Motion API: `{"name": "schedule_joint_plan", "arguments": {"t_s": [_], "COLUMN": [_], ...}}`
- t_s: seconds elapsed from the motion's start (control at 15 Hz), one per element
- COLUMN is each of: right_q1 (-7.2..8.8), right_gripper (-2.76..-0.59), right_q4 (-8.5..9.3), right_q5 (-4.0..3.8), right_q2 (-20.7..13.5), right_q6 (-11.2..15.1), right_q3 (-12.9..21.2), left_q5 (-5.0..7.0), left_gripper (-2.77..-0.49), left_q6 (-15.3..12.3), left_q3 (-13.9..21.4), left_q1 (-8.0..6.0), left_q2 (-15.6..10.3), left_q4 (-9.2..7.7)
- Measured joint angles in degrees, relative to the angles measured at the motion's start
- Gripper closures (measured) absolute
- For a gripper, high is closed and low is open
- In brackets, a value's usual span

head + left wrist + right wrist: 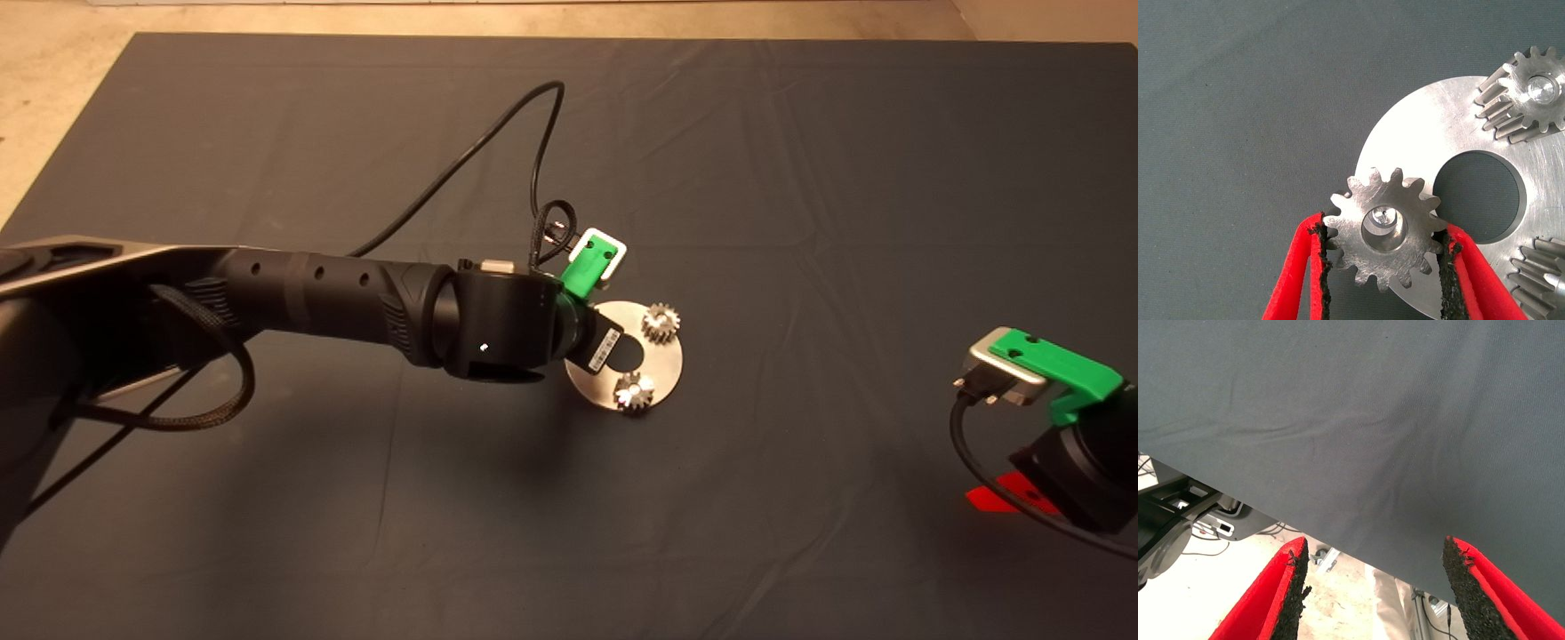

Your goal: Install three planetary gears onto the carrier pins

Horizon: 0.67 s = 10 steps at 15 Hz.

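The round silver disc [662, 364] lies in the middle of the mat, also in the left wrist view [1431, 127]. Two planetary gears sit on carrier pins: one at the disc's far side [661, 320] [1525, 93], one at its near side [634, 391] [1538, 280]. My left gripper [1385, 229] is over the disc's left part, its pads touching both sides of the third gear [1385, 233]. That gear is held above the third pin, whose tip [1379, 215] shows in its hole. My right gripper [1371, 553] is open and empty, parked at the mat's lower right edge [1013, 498].
The left arm [338, 293] reaches in from the left and its wrist covers the disc's left part. A black cable [498, 133] loops from the wrist toward the back of the mat. Past the mat's edge the right wrist view shows floor and equipment [1198, 520].
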Motion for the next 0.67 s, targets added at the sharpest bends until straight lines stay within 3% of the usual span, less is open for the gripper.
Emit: {"name": "schedule_joint_plan", "arguments": {"t_s": [0.67], "right_q1": [0.0], "right_gripper": [-1.47], "right_q4": [0.0], "right_q5": [0.0], "right_q2": [0.0], "right_q6": [-0.01], "right_q3": [0.0], "left_q5": [-0.78], "left_gripper": [-0.77], "left_q6": [-0.01], "left_q3": [-1.54], "left_q1": [0.0], "left_q2": [0.13], "left_q4": [0.07]}}
